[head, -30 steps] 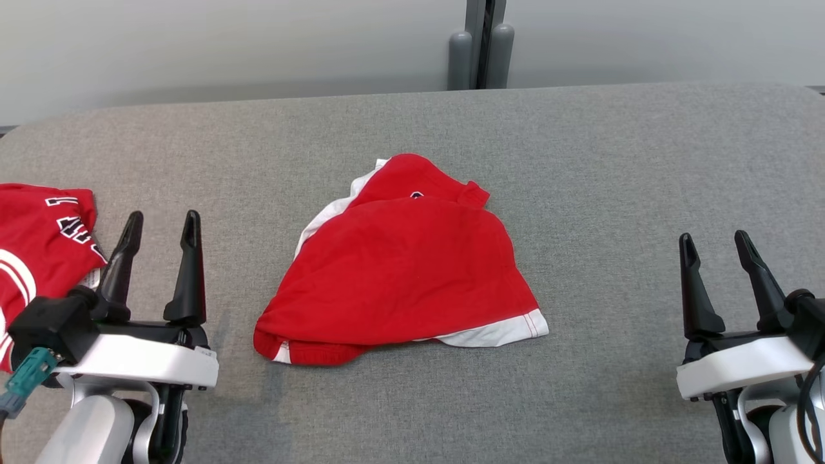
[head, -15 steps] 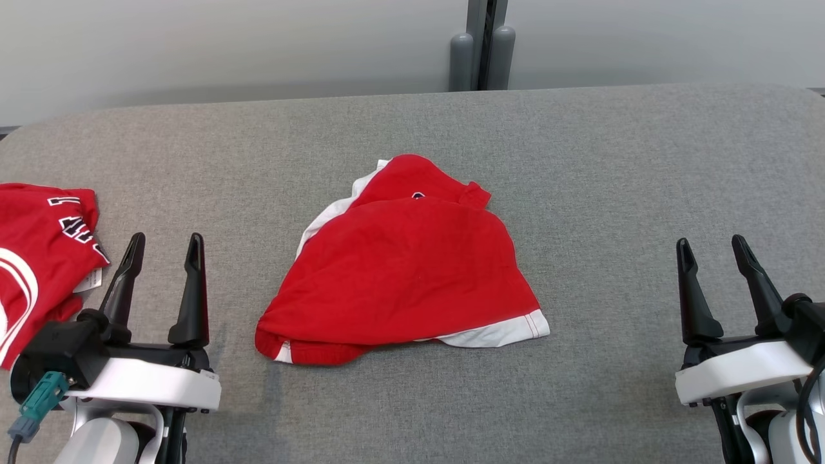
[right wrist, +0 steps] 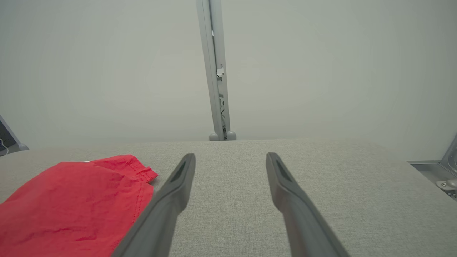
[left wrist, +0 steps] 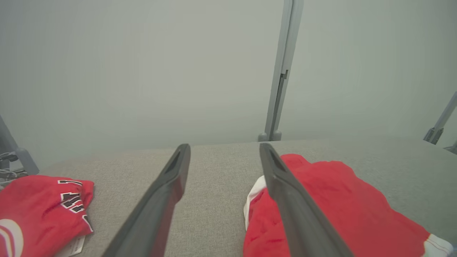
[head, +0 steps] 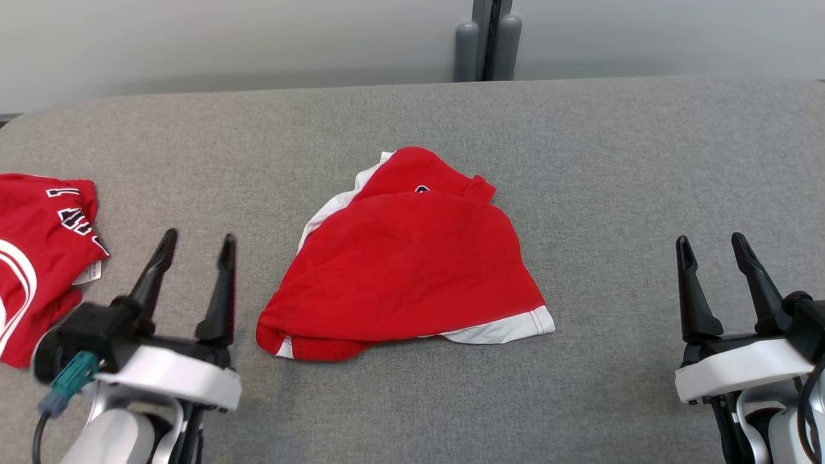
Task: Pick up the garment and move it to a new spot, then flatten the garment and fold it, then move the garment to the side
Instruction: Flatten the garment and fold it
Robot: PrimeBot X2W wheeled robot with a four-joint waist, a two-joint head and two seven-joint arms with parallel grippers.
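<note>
The crumpled red garment with white trim (head: 406, 270) lies in a heap near the middle of the grey fabric-covered table (head: 612, 161), ahead of me and between my two arms. My left gripper (head: 200, 236) has its two long dark fingers spread wide with nothing between them. My right gripper (head: 709, 238) stands the same, apart and empty. Both hang over bare table (neither touches cloth, as far as I can tell).

The coming move turns on this: the heap lies to the inner side of each gripper, but not evenly. Its near left corner, a rolled red fold, sits just beside my left fingers. Its near right corner, the white-banded hem, is well apart from my right ones. So my left arm is the nearer, and I judge it the one to lead the pick-up.

The heap is broader across than deep. Its long axis runs left to right along the edge closest to me, and it narrows to a rounded top on the far side.

Nothing here sits inside anything. A second red garment with dark lettering and white stripes (head: 38, 258) lies loose at the table's left end, outside my left gripper and apart from the heap.
</note>
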